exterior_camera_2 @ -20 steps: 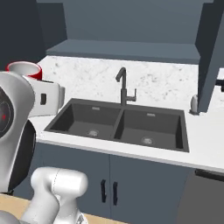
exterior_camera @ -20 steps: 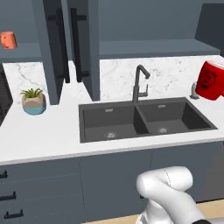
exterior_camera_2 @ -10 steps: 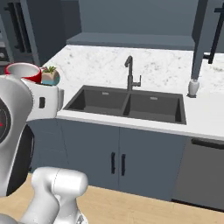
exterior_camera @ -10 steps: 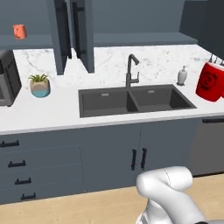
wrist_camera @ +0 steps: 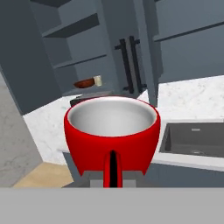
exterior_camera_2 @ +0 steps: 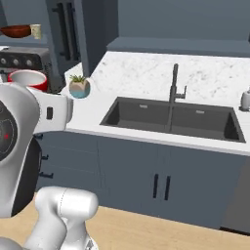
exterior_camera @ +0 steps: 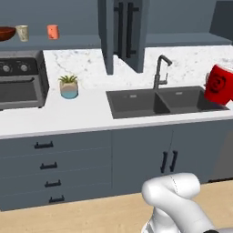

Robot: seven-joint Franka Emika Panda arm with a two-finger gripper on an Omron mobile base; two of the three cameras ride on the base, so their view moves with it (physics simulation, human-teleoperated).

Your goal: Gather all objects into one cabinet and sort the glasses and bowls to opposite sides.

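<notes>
Base farther left; three cups, perhaps

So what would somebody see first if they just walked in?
The shiny red cup, held up in the gripper and filling the middle of the hand view. Next, the open cabinet above the counter, with a brown bowl, a beige cup and an orange cup on its shelf, left of the sink.

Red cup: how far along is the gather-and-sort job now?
Done: the bowl, beige cup and orange cup sit on the open cabinet shelf, bowl leftmost. In hand: the gripper carries the red cup near the sink. Left: shelve it by the cups, away from the bowl.
</notes>
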